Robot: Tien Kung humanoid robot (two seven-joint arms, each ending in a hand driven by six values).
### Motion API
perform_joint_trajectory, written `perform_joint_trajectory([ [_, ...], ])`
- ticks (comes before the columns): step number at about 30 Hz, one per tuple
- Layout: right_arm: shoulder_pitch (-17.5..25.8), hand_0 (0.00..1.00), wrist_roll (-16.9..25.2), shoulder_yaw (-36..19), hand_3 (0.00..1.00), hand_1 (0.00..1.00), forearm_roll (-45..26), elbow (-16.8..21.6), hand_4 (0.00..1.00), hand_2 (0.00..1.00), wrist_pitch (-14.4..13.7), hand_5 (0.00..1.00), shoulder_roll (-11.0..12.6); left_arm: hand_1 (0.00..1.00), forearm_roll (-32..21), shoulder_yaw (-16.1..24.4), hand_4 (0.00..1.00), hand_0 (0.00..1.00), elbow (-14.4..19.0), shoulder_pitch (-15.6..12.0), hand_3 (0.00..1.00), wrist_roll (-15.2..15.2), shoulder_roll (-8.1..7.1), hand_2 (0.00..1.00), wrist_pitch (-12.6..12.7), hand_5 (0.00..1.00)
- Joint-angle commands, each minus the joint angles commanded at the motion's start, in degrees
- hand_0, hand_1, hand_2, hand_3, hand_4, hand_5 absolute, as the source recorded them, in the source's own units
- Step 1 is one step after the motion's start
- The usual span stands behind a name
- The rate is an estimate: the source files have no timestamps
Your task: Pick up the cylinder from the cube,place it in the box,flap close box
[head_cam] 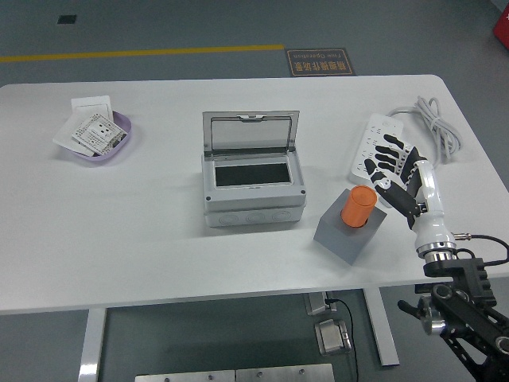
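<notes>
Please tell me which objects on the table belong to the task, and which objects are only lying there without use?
For the task: orange cylinder, grey cube, grey box with its lid up, right robot hand open beside the cylinder.

Only lying there: white power strip, purple dish of wall plates.

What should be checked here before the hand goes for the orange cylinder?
1. Orange cylinder upright on the grey cube: ok.
2. Right hand spread and holding nothing: ok.
3. Hand beside the cylinder, fingers not yet around it: ok.
4. Box lid raised, opening unobstructed: ok.
5. Power strip lies right behind the hand, possible snag: not ok.
6. Left hand position: cannot tell, out of view.
</notes>
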State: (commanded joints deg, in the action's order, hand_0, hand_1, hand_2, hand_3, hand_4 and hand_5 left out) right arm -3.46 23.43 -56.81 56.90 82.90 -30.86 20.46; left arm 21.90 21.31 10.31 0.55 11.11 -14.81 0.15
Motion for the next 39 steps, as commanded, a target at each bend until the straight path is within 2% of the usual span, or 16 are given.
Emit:
perform_joint_trajectory([
  [12,-1.1,0.761,-0.5,4.6,0.865,0.744,-0.4,-2.4,0.821,0.735,-0.1,0.213,-0.6,0.702,0.3,0.2,0.562,0.651,0.0,0.0,0.590,0.1,0.04,0.589,0.1,0.140],
  [13,-1.2,0.746,-0.5,4.8,0.854,0.733,-0.4,-2.6,0.820,0.707,-0.1,0.208,-0.6,0.702,0.3,0.2,0.563,0.651,0.0,0.1,0.590,0.0,0.05,0.589,0.1,0.139],
  [24,-1.7,0.734,-0.9,6.9,0.840,0.714,-0.8,-3.9,0.847,0.683,0.1,0.190,-0.9,0.701,0.2,-0.1,0.562,0.653,0.0,0.2,0.590,0.0,0.10,0.589,0.0,0.140],
  [25,-1.7,0.714,-1.0,7.1,0.810,0.698,-0.8,-4.0,0.849,0.660,0.1,0.192,-0.9,0.702,0.2,-0.1,0.562,0.652,0.0,0.2,0.588,-0.1,0.09,0.588,0.0,0.134],
  [39,-1.9,0.693,-0.9,8.6,0.767,0.667,-2.6,-4.8,0.841,0.631,-0.4,0.190,-1.1,0.703,-0.4,-0.7,0.558,0.652,0.0,0.4,0.589,-0.3,0.13,0.589,-0.1,0.119],
])
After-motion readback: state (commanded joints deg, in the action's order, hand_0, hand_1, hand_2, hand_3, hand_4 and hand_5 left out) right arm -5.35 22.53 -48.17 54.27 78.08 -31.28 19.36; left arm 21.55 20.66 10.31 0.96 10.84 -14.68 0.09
